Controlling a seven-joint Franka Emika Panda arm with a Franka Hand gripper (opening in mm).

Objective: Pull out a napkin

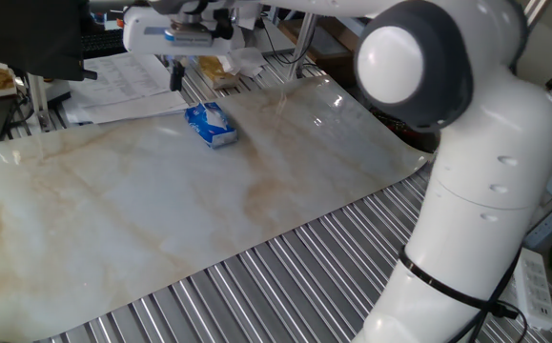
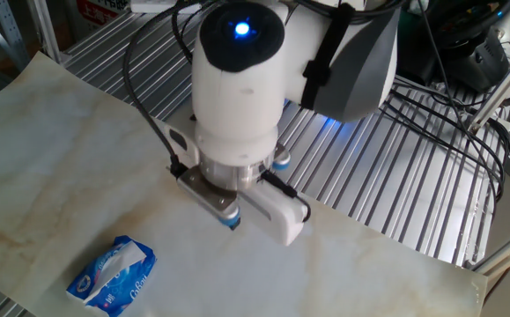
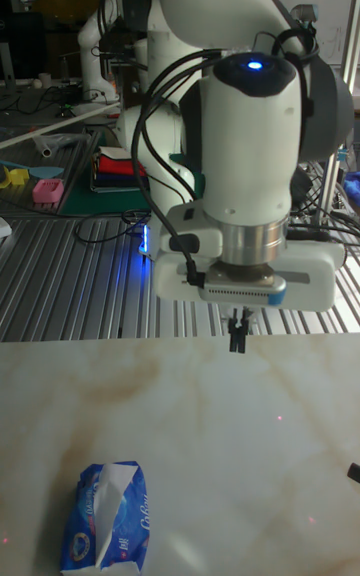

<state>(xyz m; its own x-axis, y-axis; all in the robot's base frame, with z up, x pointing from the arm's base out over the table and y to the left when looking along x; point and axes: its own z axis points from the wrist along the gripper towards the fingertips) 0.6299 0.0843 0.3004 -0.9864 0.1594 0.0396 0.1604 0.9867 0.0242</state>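
Two fingers of my tool [image 3: 238,334] hang pressed together, clenched on nothing, above the marbled tabletop [image 3: 250,456]. Near and to the left in the tall view lies the blue tissue pack [image 3: 105,519], the white napkin [image 3: 117,482] poking from its top opening.

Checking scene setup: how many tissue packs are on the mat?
1. The blue tissue pack lies on the marbled mat, a white napkin poking from its top. None seems hidden.
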